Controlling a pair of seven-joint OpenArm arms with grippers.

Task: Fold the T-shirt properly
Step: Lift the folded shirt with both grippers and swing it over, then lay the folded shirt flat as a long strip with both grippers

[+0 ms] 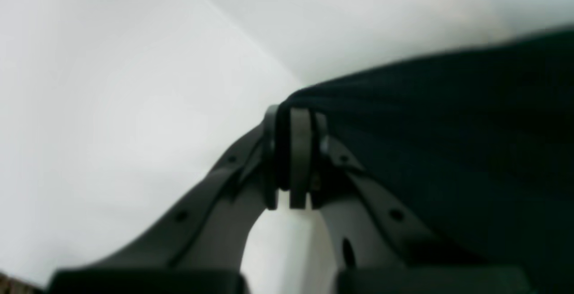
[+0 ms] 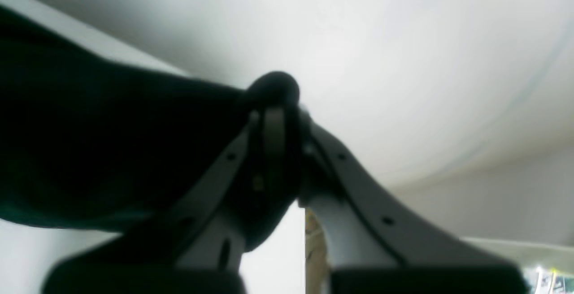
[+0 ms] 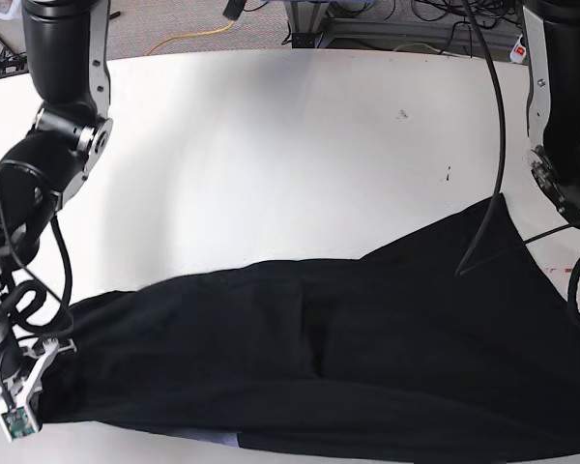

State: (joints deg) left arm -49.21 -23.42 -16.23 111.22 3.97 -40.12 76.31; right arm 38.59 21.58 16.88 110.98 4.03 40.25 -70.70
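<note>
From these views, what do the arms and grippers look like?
Both arms are glossy black cylindrical segments with black cables looped alongside. The right arm has a white fitting with a small green board at its wrist end. The left gripper and right gripper have dark grey curved fingers with small holes and lighter pads.

The two grippers are holding the black T-shirt (image 3: 348, 358), which is stretched between them above the white table.

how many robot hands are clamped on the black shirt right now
2. The left hand pinches a bunched edge of the large black cloth T-shirt; the right hand grips another bunched edge, at the base view's lower left.
</note>
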